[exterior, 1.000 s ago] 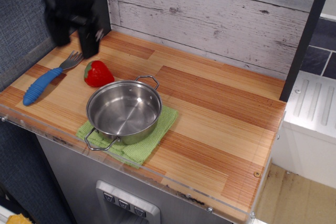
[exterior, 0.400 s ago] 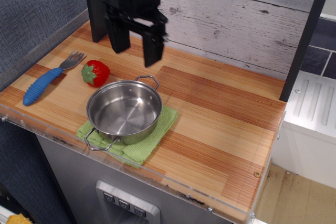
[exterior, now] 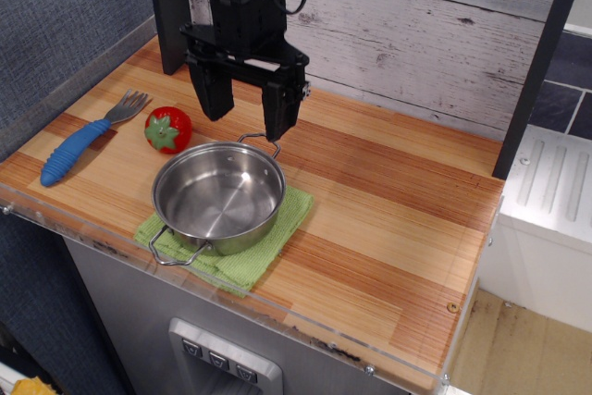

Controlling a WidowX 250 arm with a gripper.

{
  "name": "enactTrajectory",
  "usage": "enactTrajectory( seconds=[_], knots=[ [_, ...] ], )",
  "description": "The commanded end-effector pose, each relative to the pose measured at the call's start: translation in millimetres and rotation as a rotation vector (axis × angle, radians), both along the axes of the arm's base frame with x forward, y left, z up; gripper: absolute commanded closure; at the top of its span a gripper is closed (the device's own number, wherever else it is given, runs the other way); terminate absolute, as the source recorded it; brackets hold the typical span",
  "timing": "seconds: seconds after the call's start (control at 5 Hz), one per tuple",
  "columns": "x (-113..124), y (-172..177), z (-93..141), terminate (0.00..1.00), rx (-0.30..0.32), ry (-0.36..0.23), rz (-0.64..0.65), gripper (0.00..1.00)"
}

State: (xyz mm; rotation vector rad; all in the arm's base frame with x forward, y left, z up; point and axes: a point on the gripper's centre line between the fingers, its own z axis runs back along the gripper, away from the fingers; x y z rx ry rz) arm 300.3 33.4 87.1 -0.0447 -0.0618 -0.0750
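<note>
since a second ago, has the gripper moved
Yes. The gripper has shifted right, from above the fork by the left wall to just over the back rim of the pot, jaws open.

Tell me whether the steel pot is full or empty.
Empty: the pot shows a bare shiny bottom, nothing inside; it stands upright on the green cloth.

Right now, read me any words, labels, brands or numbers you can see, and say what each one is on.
None can be read.
The pot, fork, strawberry, cloth and gripper show no lettering.
The three buttons low in front may bear marks, too small to tell.
</note>
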Motion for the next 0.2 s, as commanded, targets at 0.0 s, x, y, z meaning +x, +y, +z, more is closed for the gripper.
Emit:
enactTrajectory(
  seconds=[0.0],
  knots=[
    [0.1,-2.6,17.1,1.00,0.008,-0.046,-0.003,0.00]
  ],
)
